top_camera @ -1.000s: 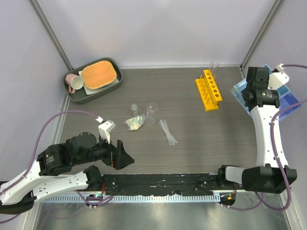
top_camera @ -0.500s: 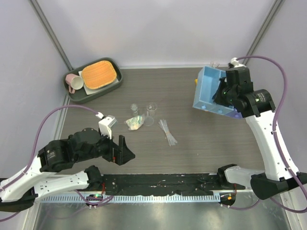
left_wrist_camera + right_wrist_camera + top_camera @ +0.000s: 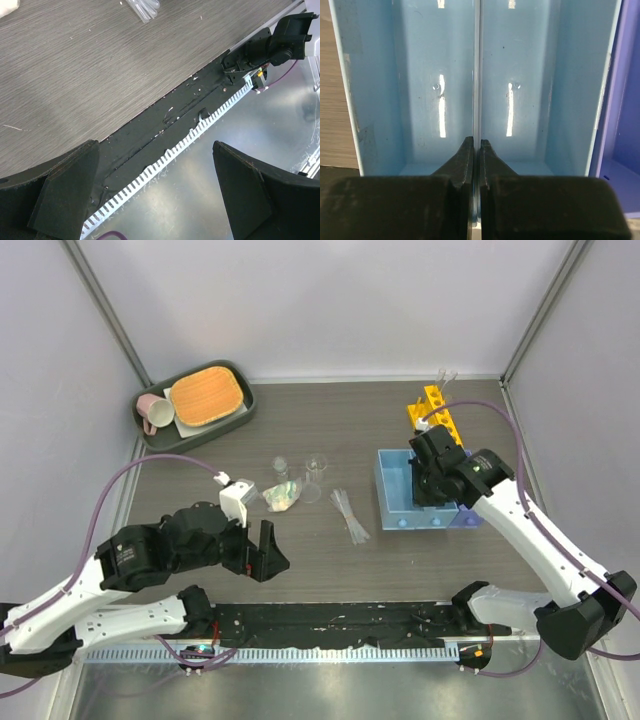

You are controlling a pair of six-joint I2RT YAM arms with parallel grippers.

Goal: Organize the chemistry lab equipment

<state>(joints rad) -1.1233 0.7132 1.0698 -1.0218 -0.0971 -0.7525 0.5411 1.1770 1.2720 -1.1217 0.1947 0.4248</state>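
While your left gripper (image 3: pixel 262 558) hangs spread wide above the near edge of the table (image 3: pixel 420 570), gripping nothing, your right gripper (image 3: pixel 475 146) is pinched on a divider wall of the blue tray (image 3: pixel 393 495), right of centre; the yellow-orange rack (image 3: pixel 432 405) stands just behind, perhaps touching.

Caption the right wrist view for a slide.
Right pincer clamped on the divider between two compartments of the blue tray.
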